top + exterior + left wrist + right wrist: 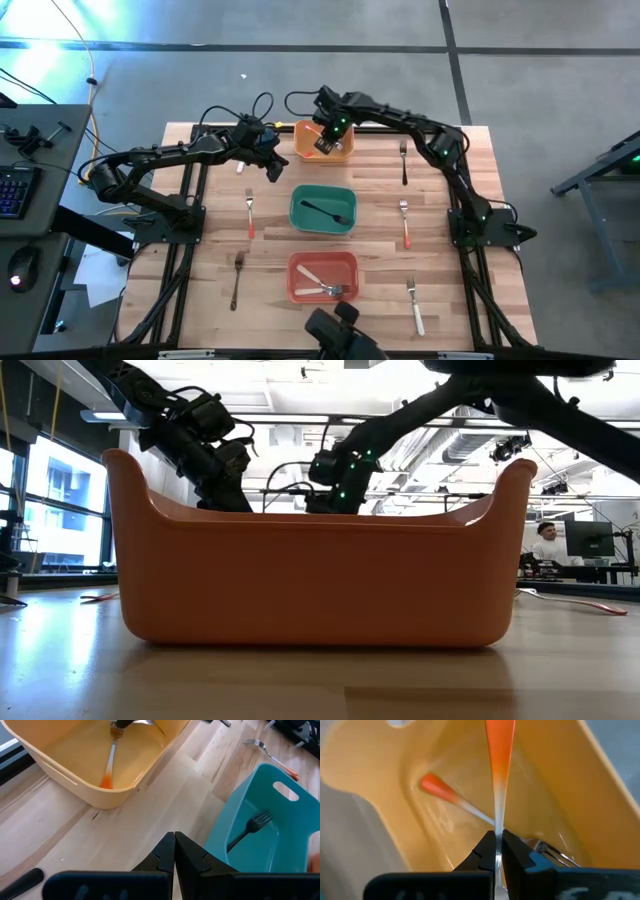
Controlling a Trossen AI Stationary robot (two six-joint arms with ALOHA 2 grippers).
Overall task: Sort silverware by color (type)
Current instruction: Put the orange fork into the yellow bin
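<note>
High view: butcher-block table (200, 300); right gripper (325, 143) is over the orange bin (342, 154). Left gripper (274, 170) sits beside that bin, above the table. A black fork (322, 212) lies in the green bin (300, 222); loose forks are scattered around.

Low view: glossy red bin (320, 590) wall fills the foreground.

Left wrist view: fingers (165, 857) pressed together, holding nothing.

Right wrist view: jaws pinch the metal neck of an orange-handled fork (499, 755), handle pointing away over the smooth bin floor.
</note>
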